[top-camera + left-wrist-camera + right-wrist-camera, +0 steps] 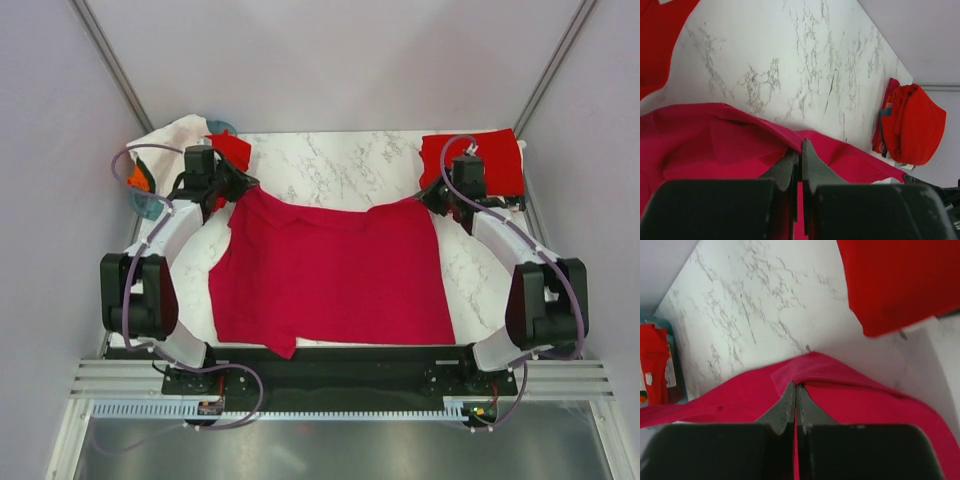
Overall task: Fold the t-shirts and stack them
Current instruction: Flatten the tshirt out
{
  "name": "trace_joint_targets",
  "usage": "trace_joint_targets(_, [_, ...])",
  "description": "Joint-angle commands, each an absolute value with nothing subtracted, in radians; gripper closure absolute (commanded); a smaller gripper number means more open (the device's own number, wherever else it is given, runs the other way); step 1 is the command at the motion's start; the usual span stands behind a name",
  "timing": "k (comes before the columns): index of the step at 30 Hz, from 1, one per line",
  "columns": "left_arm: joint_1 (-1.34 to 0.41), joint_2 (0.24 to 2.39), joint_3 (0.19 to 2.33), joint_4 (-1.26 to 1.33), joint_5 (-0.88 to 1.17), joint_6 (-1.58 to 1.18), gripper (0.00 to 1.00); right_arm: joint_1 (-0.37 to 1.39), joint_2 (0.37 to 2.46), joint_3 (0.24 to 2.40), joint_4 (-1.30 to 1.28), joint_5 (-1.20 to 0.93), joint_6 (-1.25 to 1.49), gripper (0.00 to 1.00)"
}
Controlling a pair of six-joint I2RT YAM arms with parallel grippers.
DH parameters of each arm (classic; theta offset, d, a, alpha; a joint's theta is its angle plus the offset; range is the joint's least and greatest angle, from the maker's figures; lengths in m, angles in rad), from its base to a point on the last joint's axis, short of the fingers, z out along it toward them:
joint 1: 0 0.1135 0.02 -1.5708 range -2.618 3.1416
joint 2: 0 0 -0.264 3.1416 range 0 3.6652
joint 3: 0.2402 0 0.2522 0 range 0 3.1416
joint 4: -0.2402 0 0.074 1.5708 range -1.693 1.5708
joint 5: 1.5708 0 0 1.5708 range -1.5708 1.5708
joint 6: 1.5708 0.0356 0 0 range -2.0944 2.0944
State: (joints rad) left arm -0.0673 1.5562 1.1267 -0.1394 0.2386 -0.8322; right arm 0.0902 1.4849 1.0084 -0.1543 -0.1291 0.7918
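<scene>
A crimson-magenta t-shirt (330, 270) lies spread over the middle of the marble table (340, 165). My left gripper (243, 190) is shut on its far left corner; in the left wrist view the cloth (715, 145) is pinched between the shut fingers (799, 152). My right gripper (432, 200) is shut on its far right corner; the cloth (865, 405) folds over the fingertips (796, 390). A folded bright red t-shirt (480, 160) lies at the back right, also in the right wrist view (895, 280). Another bright red shirt (232, 150) lies at the back left.
A round teal basket (145, 200) with white and orange cloth stands at the far left edge. The bright red folded shirt shows in the left wrist view (912, 125) at the table's far corner. Grey walls enclose the table.
</scene>
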Motion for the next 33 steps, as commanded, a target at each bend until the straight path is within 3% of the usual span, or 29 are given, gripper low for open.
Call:
trace_joint_targets(1, [-0.086, 1.629, 1.256, -0.032, 0.181, -0.859, 0.98, 0.106, 1.612, 1.162, -0.058, -0.071, 0.770, 1.00])
trace_joint_targets(6, [-0.087, 1.828, 1.452, -0.032, 0.149, -0.864, 0.98, 0.114, 1.822, 1.448, -0.093, -0.029, 0.770, 1.00])
trace_joint_targets(10, [-0.087, 2.040, 1.742, -0.040, 0.152, -0.891, 0.98, 0.114, 2.064, 1.736, -0.166, 0.035, 0.764, 1.00])
trace_joint_targets(11, [-0.089, 2.078, 1.794, -0.047, 0.149, -0.896, 0.88, 0.112, 2.107, 1.864, -0.193, 0.040, 0.762, 1.00])
trace_joint_targets(13, [-0.087, 2.196, 1.956, -0.075, 0.164, -0.900, 0.46, 0.107, 2.228, 1.998, -0.251, 0.054, 0.770, 0.51])
trace_joint_targets(14, [-0.089, 2.236, 2.023, -0.119, 0.184, -0.893, 0.01, 0.107, 2.258, 2.096, -0.300, 0.058, 0.770, 0.29])
trace_joint_targets(15, [-0.089, 2.264, 2.090, -0.168, 0.210, -0.876, 0.00, 0.106, 2.275, 2.124, -0.319, 0.061, 0.769, 0.12])
trace_joint_targets(16, [-0.089, 2.290, 2.182, -0.220, 0.219, -0.838, 0.00, 0.106, 2.275, 2.132, -0.327, 0.060, 0.762, 0.11])
trace_joint_targets(18, [-0.091, 2.257, 2.169, -0.279, 0.204, -0.801, 0.00, 0.104, 2.240, 2.065, -0.316, 0.064, 0.738, 0.11])
trace_joint_targets(23, [-0.094, 1.960, 1.847, -0.279, 0.135, -0.726, 0.00, 0.109, 1.995, 1.678, -0.164, 0.034, 0.716, 0.20])
trace_joint_targets(33, [-0.097, 1.449, 1.237, -0.279, 0.068, -0.724, 0.00, 0.126, 1.548, 1.059, -0.068, 0.066, 0.726, 0.50])
